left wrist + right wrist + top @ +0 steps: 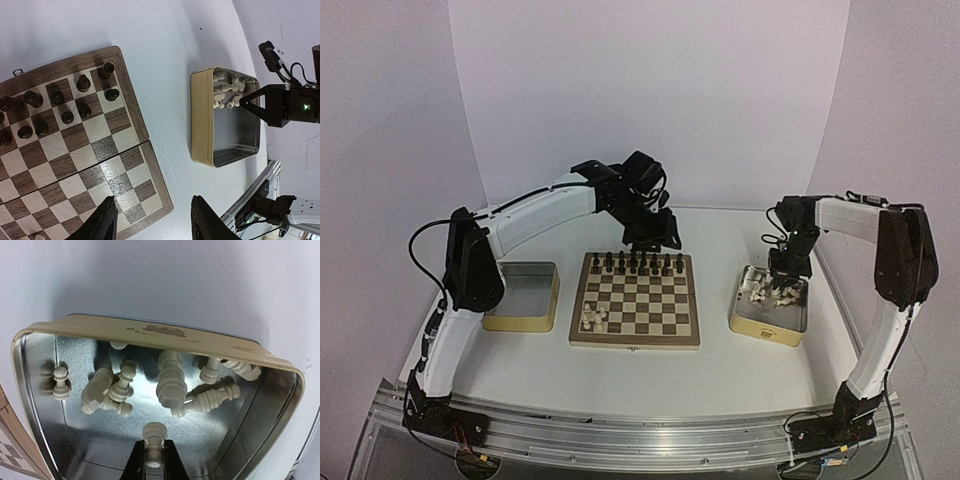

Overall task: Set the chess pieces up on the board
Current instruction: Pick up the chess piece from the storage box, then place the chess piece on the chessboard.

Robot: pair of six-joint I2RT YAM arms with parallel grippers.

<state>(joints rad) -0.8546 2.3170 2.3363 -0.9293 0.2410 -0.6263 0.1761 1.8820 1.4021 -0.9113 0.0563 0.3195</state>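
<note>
Reaching into the tin at right of the top view, the right hand was clenched on one cream chess piece among other chess pieces. The left hand hung released over the far edge of the board.

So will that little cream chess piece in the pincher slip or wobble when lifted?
The small cream-white chess piece looks hard and light, so it should lift easily. It's smooth and rounded where the right gripper pinches it, so it might twist or slip. Its neighbours lie toppled in the yellow-sided metal tin, so it probably tips readily.
</note>
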